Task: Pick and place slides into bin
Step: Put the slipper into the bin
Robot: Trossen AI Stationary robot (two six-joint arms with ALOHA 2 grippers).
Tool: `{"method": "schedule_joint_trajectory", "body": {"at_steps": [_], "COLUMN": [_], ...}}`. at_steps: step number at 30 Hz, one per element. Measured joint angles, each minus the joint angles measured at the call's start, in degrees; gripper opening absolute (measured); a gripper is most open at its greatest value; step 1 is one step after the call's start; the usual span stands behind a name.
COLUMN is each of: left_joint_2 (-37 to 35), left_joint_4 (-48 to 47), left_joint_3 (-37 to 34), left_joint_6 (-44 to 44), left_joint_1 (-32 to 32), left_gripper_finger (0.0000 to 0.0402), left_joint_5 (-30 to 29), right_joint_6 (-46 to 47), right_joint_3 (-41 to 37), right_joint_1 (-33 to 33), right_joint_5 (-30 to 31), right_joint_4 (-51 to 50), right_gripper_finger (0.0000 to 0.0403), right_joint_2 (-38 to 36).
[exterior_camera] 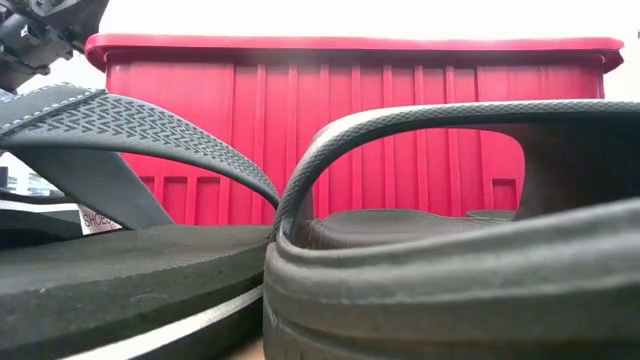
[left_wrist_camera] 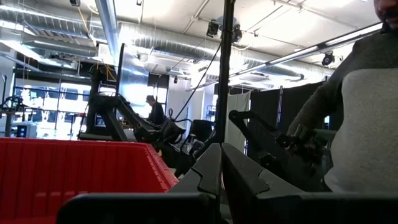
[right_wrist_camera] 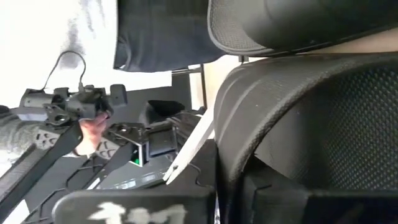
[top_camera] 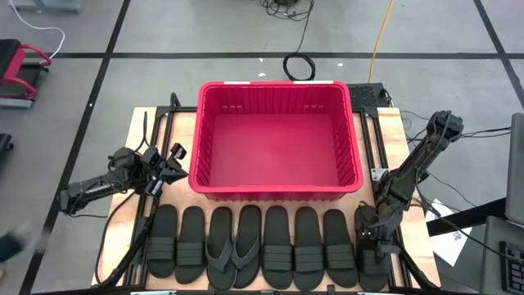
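Eight slides (top_camera: 265,247) lie abreast along the lower edge of the high view, long axes running top to bottom, below the bin (top_camera: 276,139) (empty, centre frame). The right hand (top_camera: 370,239) sits on the rightmost slide (top_camera: 372,246); its fingers are closed. The left hand (top_camera: 169,161), fingers closed together, hovers left of the bin over the tabletop (top_camera: 147,123).

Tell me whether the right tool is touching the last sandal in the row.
Cannot tell. In the high view the right tool overlaps the end sandal, and the right wrist view shows that sandal close, yet neither shows contact or gap plainly.
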Motion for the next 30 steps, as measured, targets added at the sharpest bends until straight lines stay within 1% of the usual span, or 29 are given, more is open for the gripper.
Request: {"method": "schedule_joint_trajectory", "body": {"at_steps": [3, 8, 13, 17, 20, 22, 25, 27, 30], "left_joint_2": [0.0, 0.0, 0.0, 0.0, 0.0, 0.0, 0.0, 0.0, 0.0], "left_joint_4": [0.0, 0.0, 0.0, 0.0, 0.0, -0.1, -0.1, -0.1, -0.2], "left_joint_3": [0.0, 0.0, 0.0, 0.0, 0.0, 0.0, 0.0, 0.0, 0.0], "left_joint_6": [0.0, 0.0, 0.0, 0.0, 0.0, 0.0, 0.0, 0.0, 0.0], "left_joint_1": [0.0, 0.0, 0.0, 0.0, 0.0, 0.0, 0.0, 0.0, 0.0], "left_gripper_finger": [0.0019, 0.0019, 0.0019, 0.0019, 0.0019, 0.0019, 0.0019, 0.0019, 0.0019], "left_joint_5": [0.0, 0.0, 0.0, 0.0, 0.0, 0.0, 0.0, 0.0, 0.0], "right_joint_6": [-1.3, 0.1, 1.1, 1.9, 3.5, 2.8, -0.8, -4.2, -10.6], "right_joint_3": [0.8, 1.1, 2.0, 1.5, 1.7, 2.4, 6.2, 10.3, 17.8], "right_joint_1": [0.0, 0.0, 0.0, 0.0, 0.0, -0.2, -1.6, -2.7, -4.3], "right_joint_5": [-0.2, -0.2, -0.5, -0.2, 0.0, 0.1, 1.2, 1.4, 1.4], "right_joint_4": [-1.1, -1.7, 4.1, 3.6, 5.5, 4.0, 1.3, -1.3, -10.1], "right_gripper_finger": [0.0004, 0.0003, 0.0003, 0.0003, 0.0003, 0.0003, 0.0003, 0.0003, 0.0003], "right_joint_2": [-1.3, -3.7, -6.6, -7.6, -7.8, -7.5, -6.8, -5.7, -3.5]}}
